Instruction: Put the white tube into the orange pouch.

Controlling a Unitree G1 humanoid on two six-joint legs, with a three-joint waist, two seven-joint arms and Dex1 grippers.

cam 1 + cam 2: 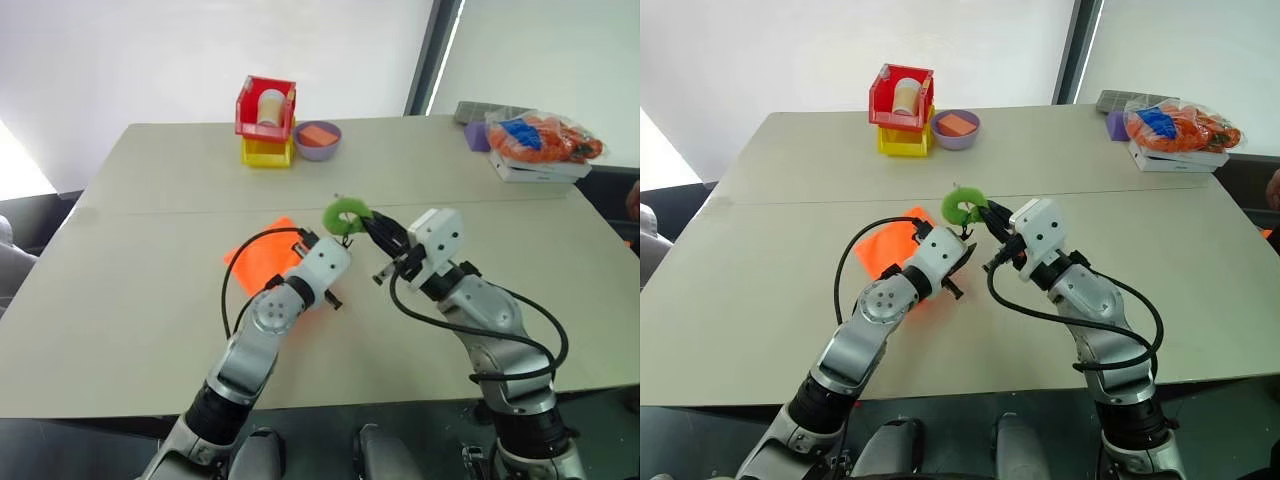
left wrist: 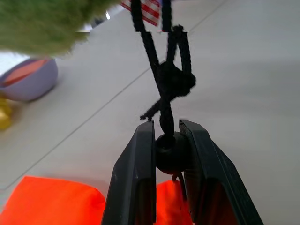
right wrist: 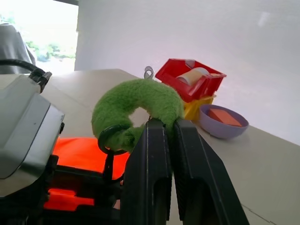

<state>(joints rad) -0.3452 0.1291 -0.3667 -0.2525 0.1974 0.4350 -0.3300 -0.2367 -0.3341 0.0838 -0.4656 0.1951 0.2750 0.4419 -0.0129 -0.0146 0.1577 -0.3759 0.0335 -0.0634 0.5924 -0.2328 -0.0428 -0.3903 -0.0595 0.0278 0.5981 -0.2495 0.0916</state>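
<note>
A pale desk (image 1: pixel 150 300) is standing before a white wall. Near its middle the orange pouch (image 1: pixel 262 262) is lying flat. The left claw (image 2: pixel 167 154) is clamping a black bead (image 2: pixel 171 152) on the green ring's cord (image 2: pixel 161 79). The right claw (image 3: pixel 167 129) is pinching the green ring (image 3: pixel 136 101) just beside it. At the far edge, red (image 1: pixel 265 108) and yellow (image 1: pixel 266 152) bins are sitting by a purple bowl (image 1: pixel 317 140). The white tube cannot be made out.
</note>
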